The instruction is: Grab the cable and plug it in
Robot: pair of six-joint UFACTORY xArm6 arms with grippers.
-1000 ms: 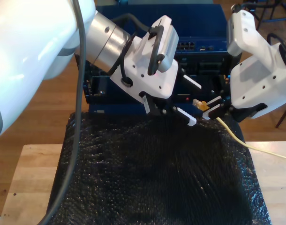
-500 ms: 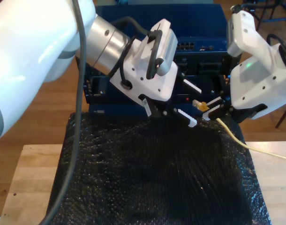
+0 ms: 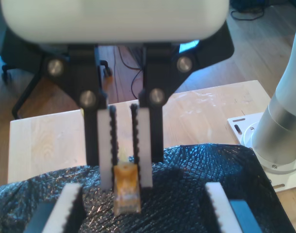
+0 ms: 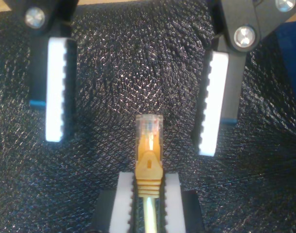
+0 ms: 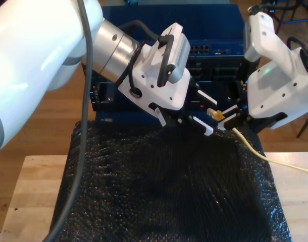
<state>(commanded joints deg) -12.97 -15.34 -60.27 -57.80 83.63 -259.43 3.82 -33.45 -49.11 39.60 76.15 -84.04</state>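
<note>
The cable (image 5: 255, 151) is thin and pale yellow and runs off the exterior view's right over the mat. Its clear plug (image 4: 149, 124) with an orange-yellow boot (image 4: 148, 167) sticks out past the fingers of my second gripper (image 4: 148, 178), which is shut on the boot. In the exterior view my second gripper (image 5: 225, 120) is at the right and holds the plug (image 5: 212, 112) above the mat's far edge. My first gripper (image 5: 211, 116), on the big arm from the exterior view's left, is open. Its pads (image 4: 56, 87) stand either side of the plug tip without touching. The first wrist view faces the plug (image 3: 126, 194).
A black bubble-wrap mat (image 5: 164, 191) covers the wooden table (image 5: 28, 201). Behind it stands a blue rack unit with a row of network ports (image 5: 204, 49). A thick black arm cable (image 5: 83, 126) hangs at the exterior view's left. An arm base (image 3: 284, 136) sits on the table.
My first gripper has edged toward the exterior view's right, bringing its open fingers closer around the plug. My second gripper and the cable have stayed put.
</note>
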